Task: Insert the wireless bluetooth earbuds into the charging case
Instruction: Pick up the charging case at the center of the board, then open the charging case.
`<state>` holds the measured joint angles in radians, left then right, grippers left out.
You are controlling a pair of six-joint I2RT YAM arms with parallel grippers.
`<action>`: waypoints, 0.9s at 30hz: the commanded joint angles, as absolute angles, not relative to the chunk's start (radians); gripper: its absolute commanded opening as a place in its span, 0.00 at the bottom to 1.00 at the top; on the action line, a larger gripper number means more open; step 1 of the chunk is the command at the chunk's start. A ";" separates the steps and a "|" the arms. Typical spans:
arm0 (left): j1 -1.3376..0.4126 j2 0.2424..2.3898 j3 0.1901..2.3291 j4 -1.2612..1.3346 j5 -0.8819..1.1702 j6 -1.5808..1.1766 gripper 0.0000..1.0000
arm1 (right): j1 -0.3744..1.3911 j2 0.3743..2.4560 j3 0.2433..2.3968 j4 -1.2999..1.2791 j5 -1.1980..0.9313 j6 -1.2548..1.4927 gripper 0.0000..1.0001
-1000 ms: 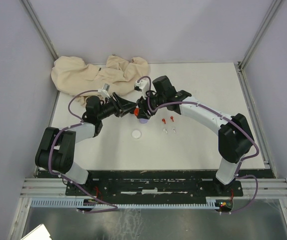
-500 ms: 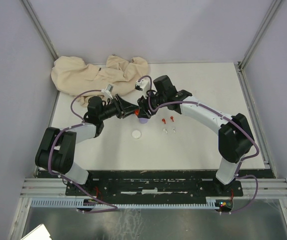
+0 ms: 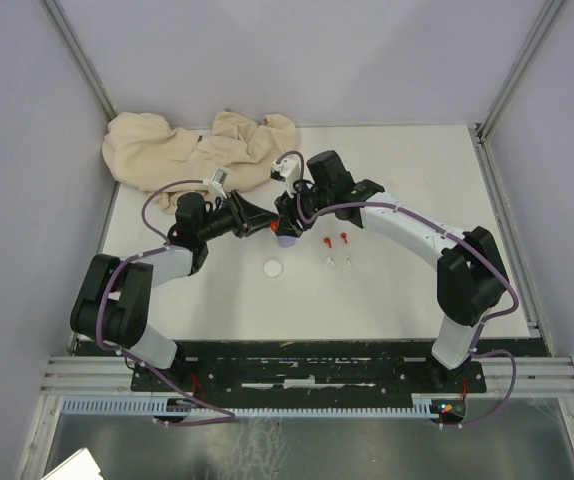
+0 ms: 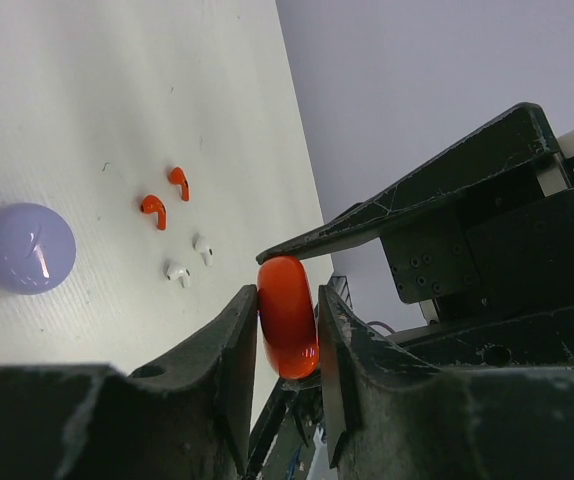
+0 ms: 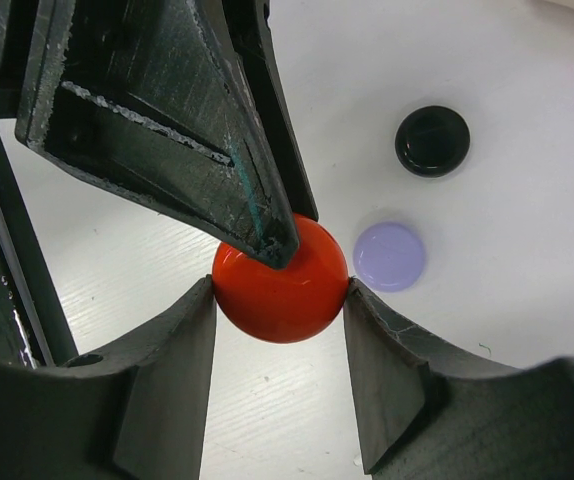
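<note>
Trouble, as I read it, comes from both hands sharing one small object. My left hand (image 4: 287,300) is clamped on the red disc (image 5: 297,295), which I take to be the charging case, gripping its flat faces. My right hand (image 5: 279,298) pinches the same disc across its rim, held off the counter (image 3: 407,290). If either arm pulls or twists against the other, the smooth disc could squirt out and drop, perhaps onto the purple disc (image 4: 23,247) below. The fingers are also crowded enough to knock together. I can't tell whether the lid has parted. The red earbuds (image 4: 153,210) lie on the counter beside the white earbuds (image 4: 177,270), well apart from the disc, none inserted yet.
</note>
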<state>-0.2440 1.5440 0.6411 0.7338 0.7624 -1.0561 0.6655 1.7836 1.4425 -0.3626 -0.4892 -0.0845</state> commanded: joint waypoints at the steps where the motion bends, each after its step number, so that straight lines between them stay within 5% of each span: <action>1: -0.258 1.523 0.646 0.764 0.797 -1.007 0.34 | 0.662 1.751 1.456 -0.339 -0.499 -0.100 0.33; 10: -0.267 1.527 0.651 0.765 0.804 -1.004 0.17 | 0.661 1.752 1.455 -0.338 -0.490 -0.097 0.34; 13: -0.267 1.531 0.653 0.766 0.803 -1.005 0.04 | 0.660 1.745 1.456 -0.335 -0.476 -0.094 0.49; 17: -0.267 1.535 0.653 0.748 0.773 -1.008 0.03 | 0.658 1.717 1.439 -0.308 -0.441 -0.076 0.79; 24: -0.267 1.557 0.653 0.770 0.698 -1.050 0.03 | 0.639 1.583 1.333 -0.152 -0.267 0.054 1.00; 27: -0.267 1.561 0.653 0.798 0.659 -1.082 0.03 | 0.638 1.567 1.346 -0.198 -0.147 0.102 1.00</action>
<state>-0.2653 1.5497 0.6411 0.7296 0.7197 -1.0569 0.6464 1.6382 1.3323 -0.2665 -0.3244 0.0093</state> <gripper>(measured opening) 0.305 0.994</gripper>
